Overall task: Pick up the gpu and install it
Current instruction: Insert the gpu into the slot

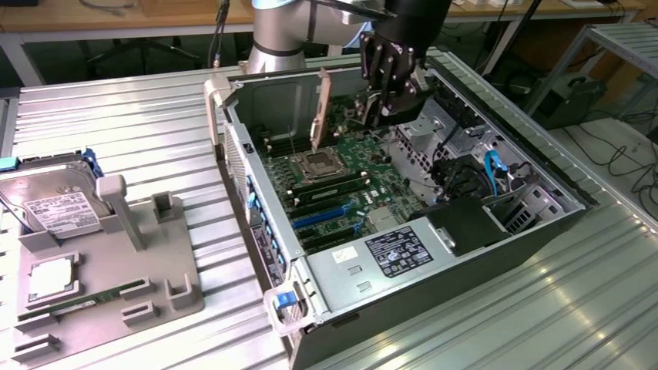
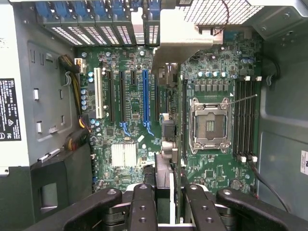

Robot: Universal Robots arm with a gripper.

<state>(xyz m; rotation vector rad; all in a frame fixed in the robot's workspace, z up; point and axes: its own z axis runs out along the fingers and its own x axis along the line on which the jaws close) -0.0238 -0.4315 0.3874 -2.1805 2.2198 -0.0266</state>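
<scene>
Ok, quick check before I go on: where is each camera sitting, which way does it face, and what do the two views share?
Exterior view: off the arm, above and beside the open computer case, looking down into it; arm and gripper show, holding the gpu upright.
Wrist view: on the wrist, looking straight down at the motherboard; fingers grip the gpu edge-on.
Shared: gpu, CPU socket, motherboard.

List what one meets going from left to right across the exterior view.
Hard drive → grey holder stand → PC case's left wall → CPU socket → gpu, shut in the claw → blue cables → case's right wall.
</scene>
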